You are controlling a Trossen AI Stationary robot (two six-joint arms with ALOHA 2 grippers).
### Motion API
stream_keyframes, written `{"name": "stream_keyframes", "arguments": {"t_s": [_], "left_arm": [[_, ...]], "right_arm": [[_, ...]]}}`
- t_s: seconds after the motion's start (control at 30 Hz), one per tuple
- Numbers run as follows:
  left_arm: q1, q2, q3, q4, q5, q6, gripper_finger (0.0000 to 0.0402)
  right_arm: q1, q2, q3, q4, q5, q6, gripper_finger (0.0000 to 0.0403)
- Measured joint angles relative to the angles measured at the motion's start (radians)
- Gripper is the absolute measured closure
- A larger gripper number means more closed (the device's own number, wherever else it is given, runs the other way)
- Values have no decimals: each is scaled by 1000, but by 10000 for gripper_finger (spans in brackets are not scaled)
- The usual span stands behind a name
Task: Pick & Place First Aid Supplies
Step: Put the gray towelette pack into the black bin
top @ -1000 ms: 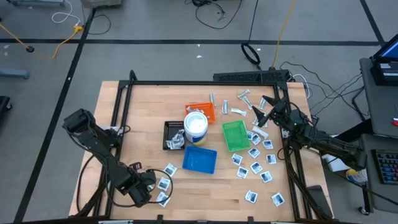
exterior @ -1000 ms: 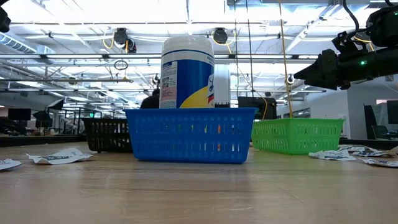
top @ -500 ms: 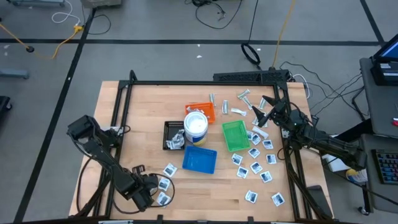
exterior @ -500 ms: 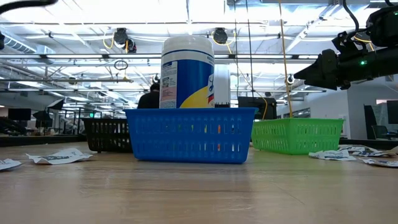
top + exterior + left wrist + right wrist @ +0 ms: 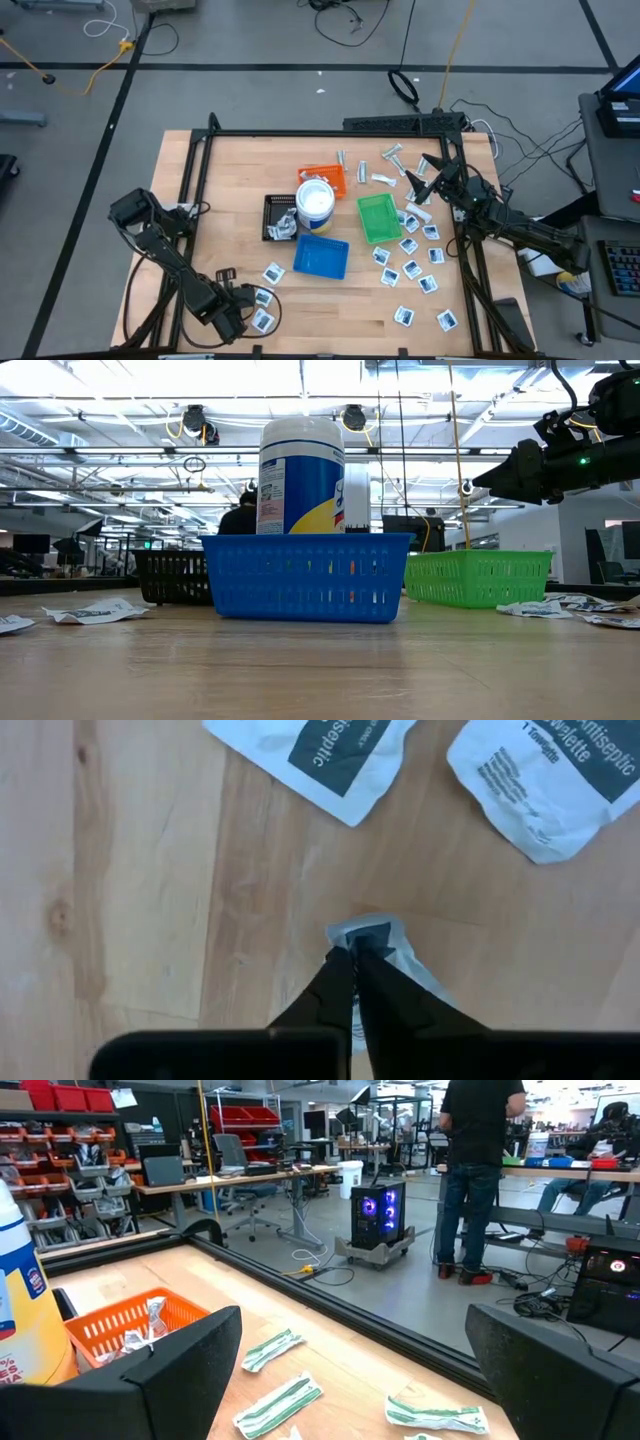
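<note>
Wooden bench [image 5: 230, 170] inside a black frame, in a workshop with dark floor and cables.

Left claw [image 5: 355, 957]: low at the near left corner of the bench, fingers clenched on the edge of a small white packet [image 5: 385, 942] lying flat on the wood. The pinched edge points away from the wrist; the rest of the packet runs back under the fingers, so its long axis cannot be judged. Two more antiseptic towelette packets [image 5: 540, 780] lie flat just beyond, apart from the claw, their print set at a slant. From above, the same claw [image 5: 245, 312] sits among three packets near the bench's front edge.

Right claw [image 5: 428, 180]: raised over the far right of the bench, fingers spread wide and empty.

Remaining supplies: square packets [image 5: 410, 270] scattered flat right of the green tray [image 5: 378, 217]; narrow wrapped strips [image 5: 270, 1348] lie flat near the orange tray [image 5: 130, 1325], long axes at mixed angles. A white tub [image 5: 314, 202] stands behind the blue tray [image 5: 321, 257], a black tray [image 5: 272, 212] to its left.
</note>
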Motion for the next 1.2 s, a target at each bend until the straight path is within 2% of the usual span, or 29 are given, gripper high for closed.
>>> {"name": "stream_keyframes", "arguments": {"t_s": [0.23,0.47,0.7,0.87,0.97,1.2], "left_arm": [[0,-18,-2,-12,3,24,397],[27,-184,-7,-161,15,96,399],[52,-352,-6,-252,24,370,400],[78,-420,-6,-314,14,478,401],[133,-426,-6,-324,1,546,401],[374,-426,-5,-299,-195,732,401]], "right_arm": [[0,0,0,0,0,0,23],[0,0,0,0,0,0,23],[0,0,0,0,0,0,23],[0,0,0,0,0,0,23],[0,0,0,0,0,0,23],[0,0,0,0,0,0,23]]}}
